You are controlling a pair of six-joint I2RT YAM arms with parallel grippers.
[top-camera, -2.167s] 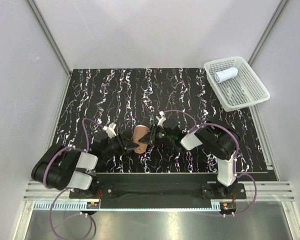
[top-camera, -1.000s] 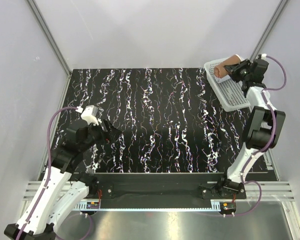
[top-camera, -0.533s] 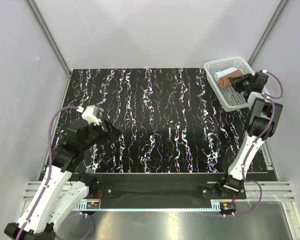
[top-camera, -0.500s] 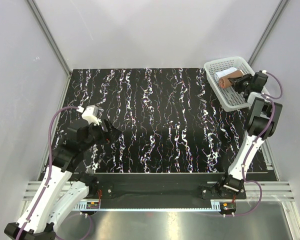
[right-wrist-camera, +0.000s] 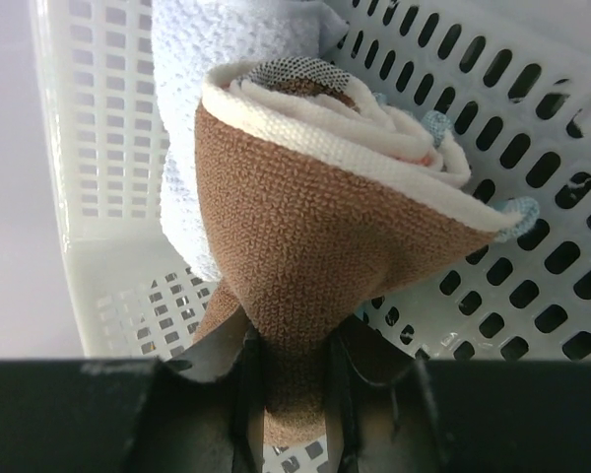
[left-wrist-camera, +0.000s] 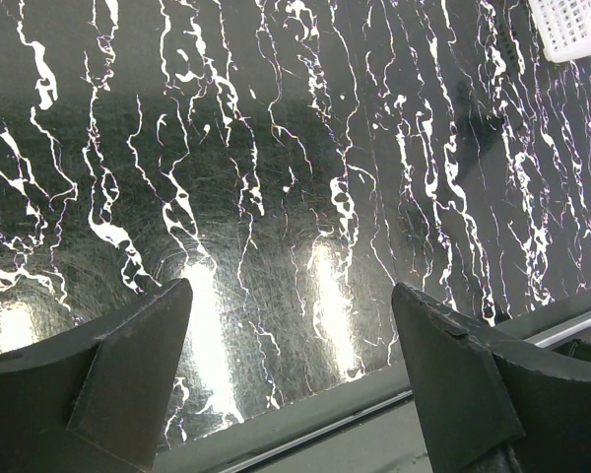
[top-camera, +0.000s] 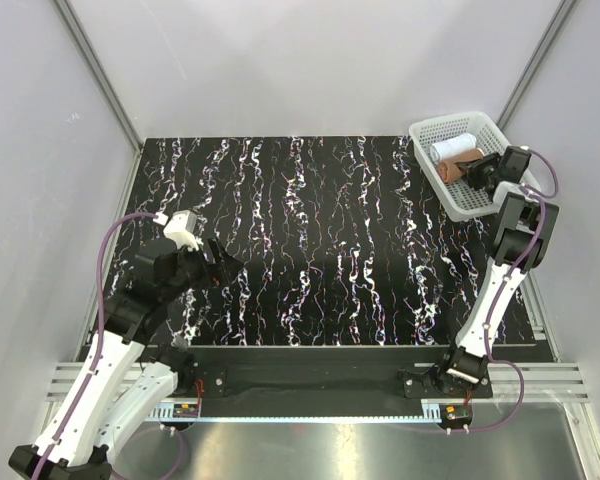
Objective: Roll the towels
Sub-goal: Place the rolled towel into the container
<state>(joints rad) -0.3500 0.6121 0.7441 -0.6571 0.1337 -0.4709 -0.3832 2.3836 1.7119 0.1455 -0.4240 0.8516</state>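
Lowered since half a second ago, the brown roll is now seen down inside the basket, where a second ago it was carried above the far rim. It is pressed against the white roll, which lies on its far side, the two roughly parallel in the top view. Whether the brown roll is resting on the basket floor cannot be told.

It is clamped near its middle by the right gripper, the cloth pinched to a narrow waist between the fingers. From that grip, the roll's long axis runs both ways, one end reaching back beneath the gripper. The gripper itself is held at the basket's right edge. So the release is judged to turn on that line: the jaws to be parted, then drawn back along the axis to the right, so the coil is not dragged or unwound.

Over on the near left of the table, the left gripper is held spread wide and empty. It is well apart from the basket, so the right arm is clearly the nearer one.
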